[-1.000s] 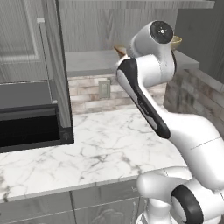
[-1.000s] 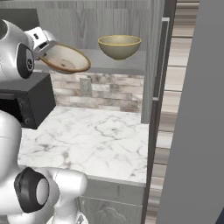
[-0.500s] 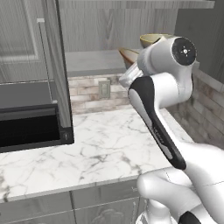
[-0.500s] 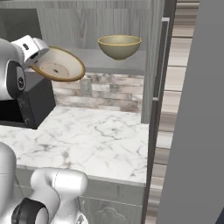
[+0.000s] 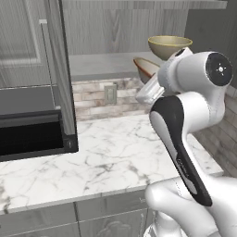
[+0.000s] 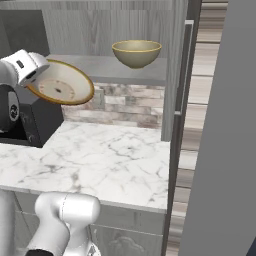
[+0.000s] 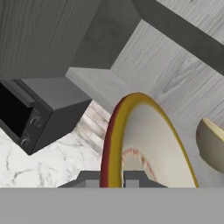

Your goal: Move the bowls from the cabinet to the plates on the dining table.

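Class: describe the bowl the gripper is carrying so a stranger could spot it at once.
Start at the open cabinet above the marble counter. Left of its shelf, the gripper clamps a bowl. This one is tipped on edge in mid-air, while the other bowl sits upright on the shelf.

Arm raised, wrist bent sideways.
The gripper (image 7: 112, 179) has its fingers closed on the rim of a tilted bowl (image 6: 62, 84), holding it mid-air.

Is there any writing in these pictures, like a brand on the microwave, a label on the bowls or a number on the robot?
None: no word, number or sign can be read anywhere.
Microwave: plain dark front, no brand.
Held bowl: faint reddish marks inside, a pattern and not letters.
Bowl on the shelf: plain.
Robot arm: plain white and black, no lettering.
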Tool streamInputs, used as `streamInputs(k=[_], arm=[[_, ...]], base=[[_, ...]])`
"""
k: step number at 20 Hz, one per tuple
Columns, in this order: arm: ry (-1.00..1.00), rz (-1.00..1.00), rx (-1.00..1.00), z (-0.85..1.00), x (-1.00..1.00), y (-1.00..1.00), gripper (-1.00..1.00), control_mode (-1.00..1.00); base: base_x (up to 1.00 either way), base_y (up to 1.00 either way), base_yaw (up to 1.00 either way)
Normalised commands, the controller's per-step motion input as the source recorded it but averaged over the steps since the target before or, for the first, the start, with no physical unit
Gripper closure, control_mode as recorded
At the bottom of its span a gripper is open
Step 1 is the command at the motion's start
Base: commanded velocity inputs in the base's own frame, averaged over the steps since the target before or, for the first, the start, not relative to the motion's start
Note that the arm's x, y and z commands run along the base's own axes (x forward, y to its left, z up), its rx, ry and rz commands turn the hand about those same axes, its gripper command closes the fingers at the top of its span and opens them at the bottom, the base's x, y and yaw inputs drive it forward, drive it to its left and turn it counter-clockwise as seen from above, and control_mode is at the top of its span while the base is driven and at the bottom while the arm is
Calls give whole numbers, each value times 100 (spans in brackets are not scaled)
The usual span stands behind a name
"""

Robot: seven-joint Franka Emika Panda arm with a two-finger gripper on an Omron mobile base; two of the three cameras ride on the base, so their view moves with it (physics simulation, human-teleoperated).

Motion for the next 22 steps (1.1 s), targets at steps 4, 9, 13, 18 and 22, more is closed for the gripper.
streamInputs(k=[4,9,13,18,22], arm=[[1,0,-3,-2,-39,-15,100,-100],[0,0,-4,-2,-29,-19,100,-100],[1,0,-4,-6,-18,-19,100,-100],[2,0,-4,-8,-11,-21,100,-100],[2,0,-3,-10,-4,-22,100,-100]], base=[[0,0,0],[0,0,0],[0,0,0],[0,0,0],[0,0,0]])
